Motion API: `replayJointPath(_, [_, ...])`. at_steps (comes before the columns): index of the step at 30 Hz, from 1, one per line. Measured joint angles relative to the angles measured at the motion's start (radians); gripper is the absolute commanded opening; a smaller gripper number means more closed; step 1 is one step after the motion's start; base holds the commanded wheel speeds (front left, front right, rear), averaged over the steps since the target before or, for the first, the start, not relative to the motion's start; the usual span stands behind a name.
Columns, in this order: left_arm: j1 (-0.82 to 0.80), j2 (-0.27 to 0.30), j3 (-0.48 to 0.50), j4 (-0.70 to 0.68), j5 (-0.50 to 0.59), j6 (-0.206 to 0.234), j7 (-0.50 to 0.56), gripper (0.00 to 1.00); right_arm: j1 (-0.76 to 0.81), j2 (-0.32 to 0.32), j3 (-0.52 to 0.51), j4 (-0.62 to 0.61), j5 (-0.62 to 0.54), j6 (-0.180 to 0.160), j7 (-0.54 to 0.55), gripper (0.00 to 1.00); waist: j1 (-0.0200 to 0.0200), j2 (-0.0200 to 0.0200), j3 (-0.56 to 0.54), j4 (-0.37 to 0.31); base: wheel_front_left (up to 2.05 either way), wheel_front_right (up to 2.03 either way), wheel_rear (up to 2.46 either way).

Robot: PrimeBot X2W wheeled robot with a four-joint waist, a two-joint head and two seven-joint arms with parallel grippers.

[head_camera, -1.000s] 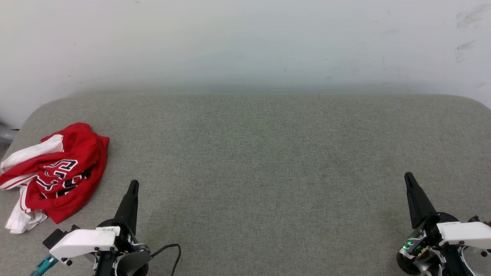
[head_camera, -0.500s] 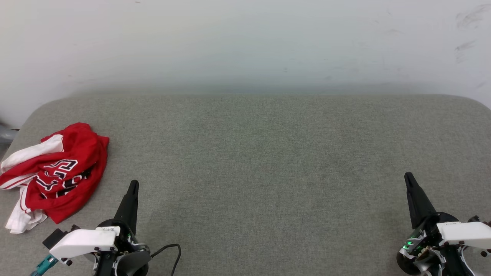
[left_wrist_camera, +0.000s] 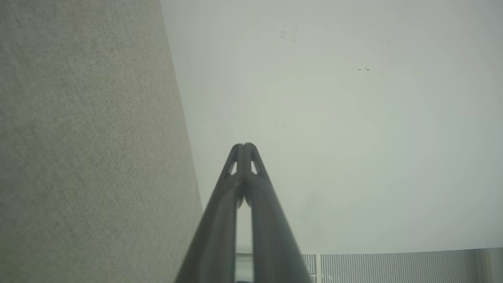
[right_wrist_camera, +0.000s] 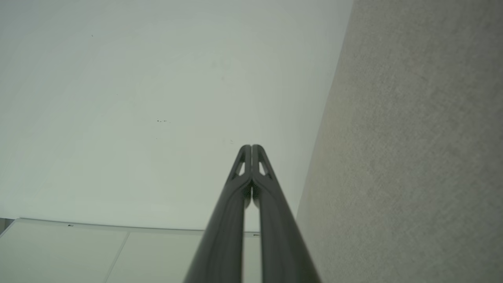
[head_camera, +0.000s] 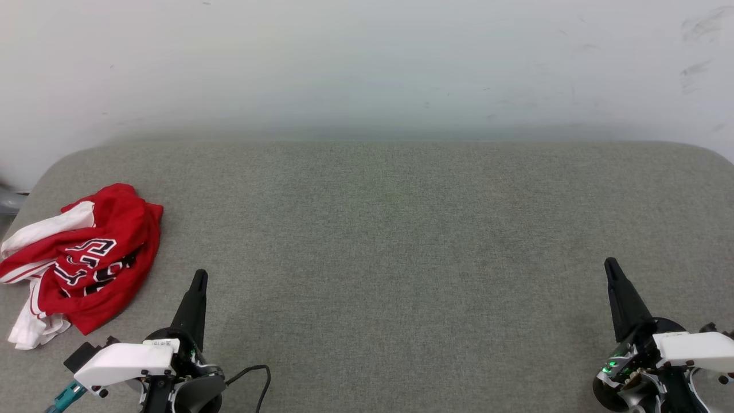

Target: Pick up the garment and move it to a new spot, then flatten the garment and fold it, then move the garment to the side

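**Nothing has moved: shirt bunched at the left, both grippers closed and empty**

Compared with the head view a second ago and half a second ago, every item sits in the same place. The camera has not shifted either.

The red shirt [head_camera: 86, 258] lies crumpled at about 9 o'clock in the head view, near the left edge of the grey cushion [head_camera: 390, 241]. Its white sleeves and striped trim spill out toward 8 o'clock, and part of the black, white-edged lettering faces up.

The left gripper [head_camera: 199, 277] is at about 8 o'clock, pointing toward 12, with the shirt near it at its 9 o'clock and not touching it. In the left wrist view its two dark fingers [left_wrist_camera: 218, 224] meet at the tips with nothing between them.

The right gripper [head_camera: 609, 264] is at about 4 o'clock, well apart from the shirt. Its tips are likewise pressed together and hold nothing.

A black cable [head_camera: 259, 376] loops beside the left wrist at 7 o'clock. The pale wall [head_camera: 367, 63] runs across the view at 12 o'clock
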Motion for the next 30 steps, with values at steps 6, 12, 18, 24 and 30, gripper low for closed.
replayJointPath(6, [0.017,-0.002,-0.004,0.023,0.000,0.000,-0.001,1.00,0.020,0.000,0.001,0.024,0.000,0.000,0.000,1.00,0.0000,0.0000,0.000,0.000,0.00,0.00,0.00])
replayJointPath(12, [0.037,-0.003,-0.010,0.023,0.011,0.000,-0.025,1.00,0.043,0.001,0.001,0.037,-0.020,0.000,-0.024,1.00,0.0000,0.0000,0.001,0.000,0.00,0.00,0.00])
replayJointPath(18, [0.037,-0.003,-0.006,0.006,0.086,0.000,-0.054,1.00,0.044,0.001,-0.009,0.023,-0.096,0.000,-0.054,1.00,0.0000,0.0000,0.002,0.001,0.00,0.00,0.00])
replayJointPath(24, [0.037,-0.003,-0.002,-0.025,0.194,0.015,-0.082,1.00,0.045,0.001,-0.025,-0.007,-0.197,0.000,-0.080,1.00,0.0000,0.0000,0.003,0.001,0.00,0.00,0.00])
replayJointPath(30, [0.037,-0.003,-0.008,-0.065,0.308,0.045,-0.106,1.00,0.049,0.001,-0.023,-0.049,-0.323,0.000,-0.106,1.00,0.0000,0.0000,0.004,0.001,0.00,0.00,0.00])
